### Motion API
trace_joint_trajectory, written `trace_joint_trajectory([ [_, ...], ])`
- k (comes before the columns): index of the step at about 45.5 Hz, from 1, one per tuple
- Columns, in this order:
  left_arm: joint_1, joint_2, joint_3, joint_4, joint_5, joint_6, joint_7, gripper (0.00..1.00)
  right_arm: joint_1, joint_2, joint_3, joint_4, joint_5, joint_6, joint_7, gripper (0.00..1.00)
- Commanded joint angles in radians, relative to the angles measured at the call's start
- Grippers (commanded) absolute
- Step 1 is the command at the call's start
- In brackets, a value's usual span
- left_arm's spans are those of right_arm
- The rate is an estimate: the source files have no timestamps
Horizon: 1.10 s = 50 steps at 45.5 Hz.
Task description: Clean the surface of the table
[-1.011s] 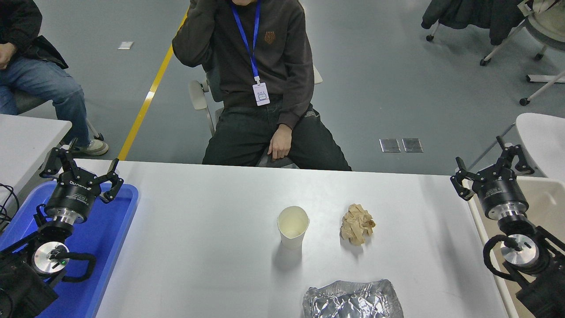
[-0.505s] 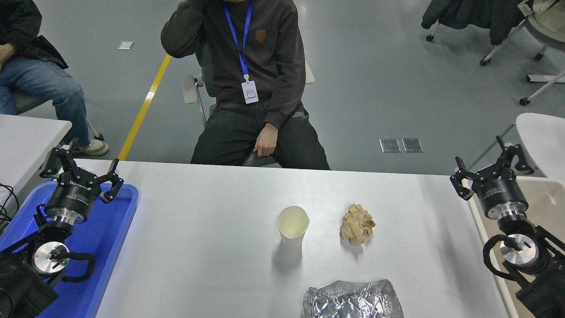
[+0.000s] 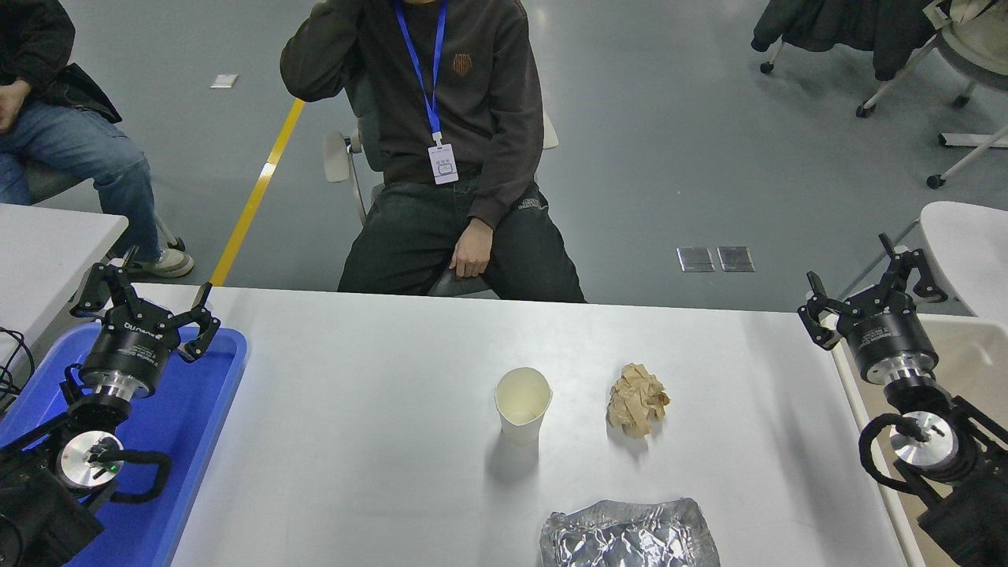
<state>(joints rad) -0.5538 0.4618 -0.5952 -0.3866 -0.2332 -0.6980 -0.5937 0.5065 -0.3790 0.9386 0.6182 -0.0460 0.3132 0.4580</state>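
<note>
The white table surface (image 3: pixel 378 378) fills the middle of the head view. On it stand an upright white paper cup (image 3: pixel 522 405), a crumpled brown paper ball (image 3: pixel 637 398) to its right, and crumpled silver foil (image 3: pixel 630 535) at the near edge. My right gripper (image 3: pixel 869 279) is open and empty above the table's right edge, well right of the paper ball. My left gripper (image 3: pixel 146 295) is open and empty, parked over the blue tray (image 3: pixel 213 394) at the left.
A seated person (image 3: pixel 441 142) faces the table's far side, one hand on a knee. Another person (image 3: pixel 55 134) sits at the far left. A smaller white table (image 3: pixel 47 244) lies left; a beige bin (image 3: pixel 972 370) stands right of the table.
My right gripper has risen slightly and shifted a little away from me. The seated person has slid a little to the left. The left arm has not moved.
</note>
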Motion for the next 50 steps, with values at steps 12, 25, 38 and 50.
trace_joint_trajectory([
  [12, 0.0, 0.0, 0.0, 0.0, 0.0, 0.0, 0.0, 1.0, -0.013, -0.001, -0.006, -0.009, -0.003, 0.001, 0.001, 0.99],
  [25, -0.002, 0.0, 0.0, 0.0, 0.0, 0.0, 0.0, 1.0, -0.005, -0.004, -0.012, 0.006, 0.011, 0.0, -0.018, 0.99],
  [38, -0.002, 0.0, -0.002, -0.002, 0.0, 0.0, 0.002, 1.0, -0.025, -0.017, -0.014, 0.06, 0.011, 0.003, -0.033, 0.99],
  [50, -0.002, -0.002, -0.002, 0.0, 0.0, 0.0, 0.002, 1.0, -0.069, -0.103, -0.017, 0.222, -0.005, 0.009, -0.079, 0.99],
])
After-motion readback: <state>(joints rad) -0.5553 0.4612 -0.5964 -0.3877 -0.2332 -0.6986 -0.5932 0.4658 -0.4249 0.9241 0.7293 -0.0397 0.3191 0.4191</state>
